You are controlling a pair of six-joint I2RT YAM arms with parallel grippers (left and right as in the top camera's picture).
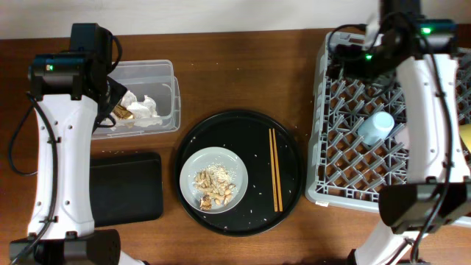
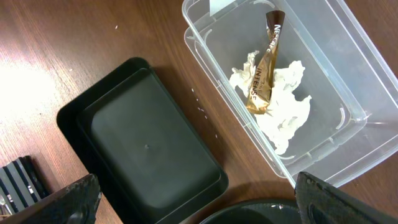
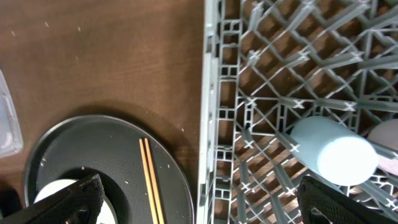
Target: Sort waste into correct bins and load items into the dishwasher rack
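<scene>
The clear tub holds white tissue and a brown stick scrap; both also show in the left wrist view, tissue and stick. My left gripper is open and empty, hovering over the tub's left end. The shallow black tray is empty. A pale grey bowl with food scraps and chopsticks sit on the round black tray. My right gripper is open and empty above the rack's far left corner. A light blue cup lies in the rack.
Rice grains are scattered on the round tray and the wood around it. A yellow object shows at the rack's right edge, and a pale pink shape lies beside the blue cup. Bare table lies between the tub and the rack.
</scene>
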